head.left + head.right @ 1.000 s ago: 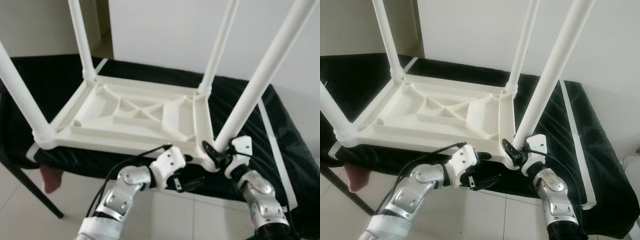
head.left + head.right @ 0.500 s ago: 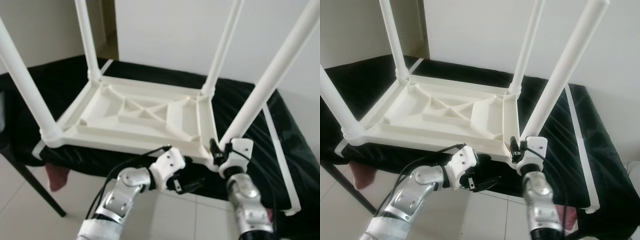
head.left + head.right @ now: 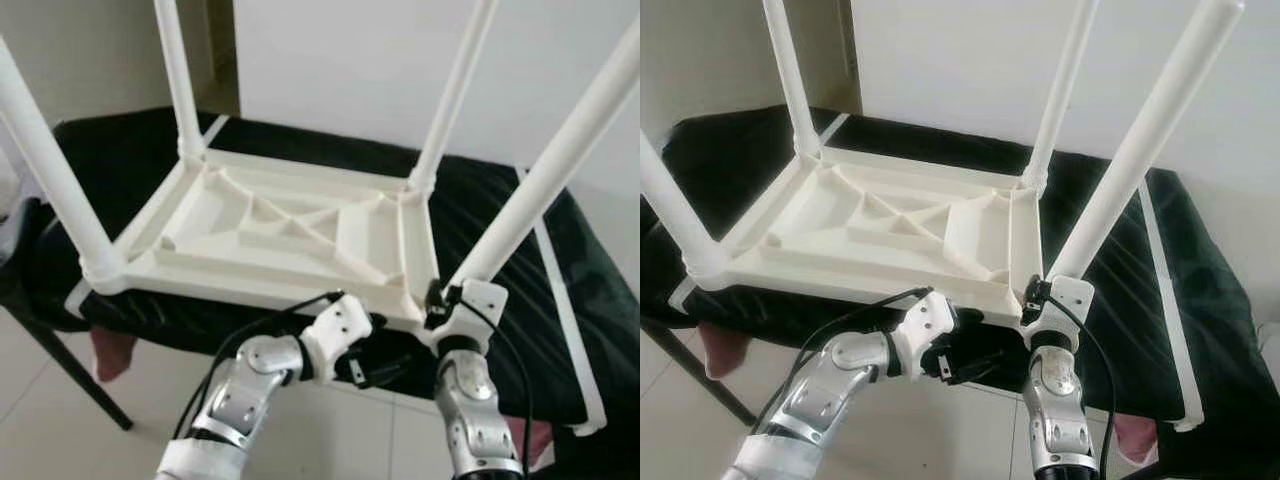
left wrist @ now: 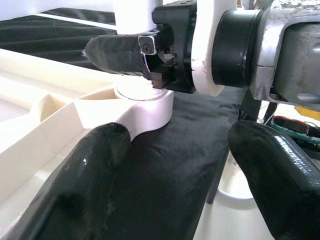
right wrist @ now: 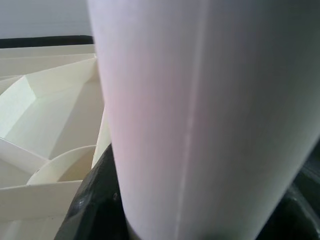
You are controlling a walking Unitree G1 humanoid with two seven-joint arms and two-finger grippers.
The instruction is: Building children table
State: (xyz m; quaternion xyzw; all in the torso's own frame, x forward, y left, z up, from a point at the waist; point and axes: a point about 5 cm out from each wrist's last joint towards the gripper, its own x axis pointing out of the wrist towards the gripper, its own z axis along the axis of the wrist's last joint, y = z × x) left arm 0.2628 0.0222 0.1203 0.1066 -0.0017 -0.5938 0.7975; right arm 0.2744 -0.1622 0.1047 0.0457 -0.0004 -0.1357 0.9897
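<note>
Here the right tool clamps the near-right leg at its socket on the upturned children's table atop the black-draped surface, likely seating it, while the left tool hovers open beside that corner, so twisting firmly seems next.

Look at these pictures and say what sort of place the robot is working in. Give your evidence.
Probably a room in a home. An upturned white children's table lies on a black cloth-covered surface, above a pale tiled floor, with plain white walls behind. The right gripper grips one leg.
</note>
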